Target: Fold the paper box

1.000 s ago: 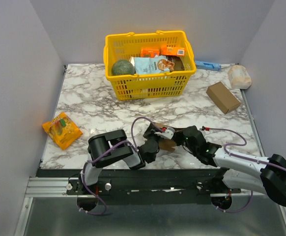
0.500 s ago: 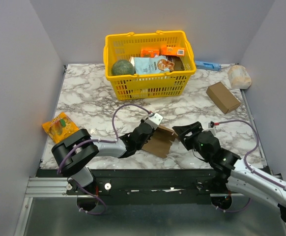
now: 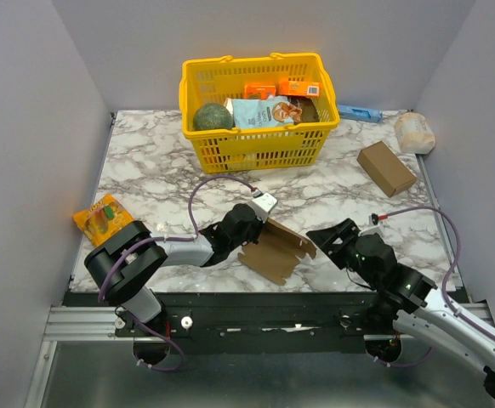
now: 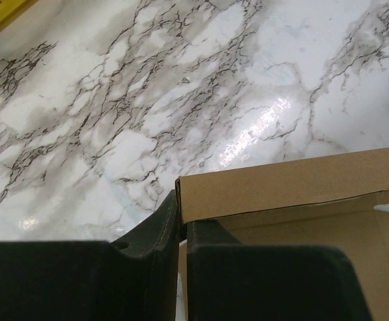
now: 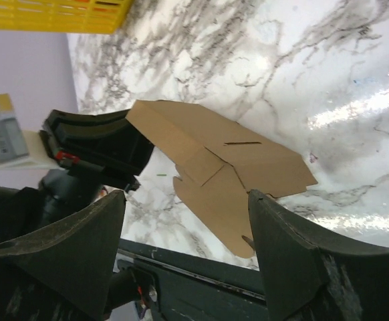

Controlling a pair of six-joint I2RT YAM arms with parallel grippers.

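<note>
The left end effector [image 4: 181, 217] pinches the paper box [image 3: 275, 249] by its edge to anchor it for folding; the right end effector [image 3: 331, 235] hangs released.

A yellow basket [image 3: 256, 149] is set at the far middle of the grey-veined marble worktop [image 3: 145, 161]. Within it, a round dark green item [image 3: 212, 117] is seen at the left, a pale blue snack bag [image 3: 264, 111] in the middle and two orange boxes [image 3: 260, 88] along the back. A flat blue packet [image 3: 360, 112] is laid just right of the basket. A pale wrapped bundle [image 3: 414, 132] and a blocky brown carton [image 3: 386, 167] are found near the right edge, an orange snack packet [image 3: 106, 223] near the left.
</note>
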